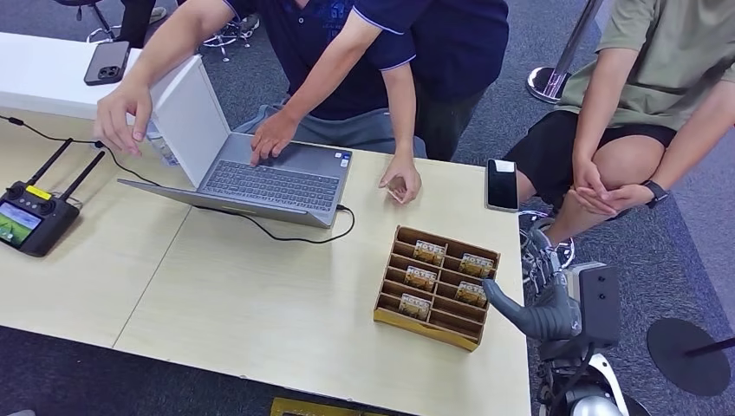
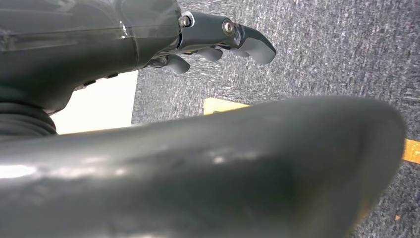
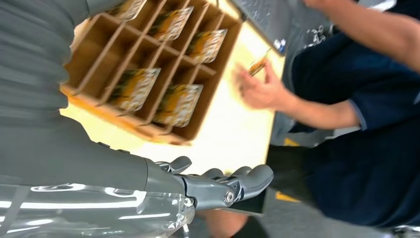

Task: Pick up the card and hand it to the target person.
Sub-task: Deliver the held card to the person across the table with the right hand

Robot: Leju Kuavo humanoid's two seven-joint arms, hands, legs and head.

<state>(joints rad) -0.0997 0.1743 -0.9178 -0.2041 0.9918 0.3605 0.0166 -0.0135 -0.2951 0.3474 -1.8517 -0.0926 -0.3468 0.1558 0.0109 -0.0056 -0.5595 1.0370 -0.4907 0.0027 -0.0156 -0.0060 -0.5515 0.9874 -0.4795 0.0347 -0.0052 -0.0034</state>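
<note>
So, right hand (image 1: 542, 312): empty, fingers (image 3: 247, 178) loosely spread, hovering at table's right edge beside card rack (image 1: 438, 286).
left hand (image 2: 218, 37): empty, fingers slightly curled and apart, over grey carpet.
cards (image 1: 420, 277): five standing in rack slots, yellow-green print, text unreadable.
person's hand (image 1: 400, 184): pinching a small card, beyond rack.
open room: bare table (image 1: 260, 312) left of rack; laptop (image 1: 260, 173) and phone (image 1: 502, 184) farther back.

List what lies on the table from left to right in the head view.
Black remote controller with antennas → open silver laptop → brown cardboard divider box holding cards → black phone lying flat.
</note>
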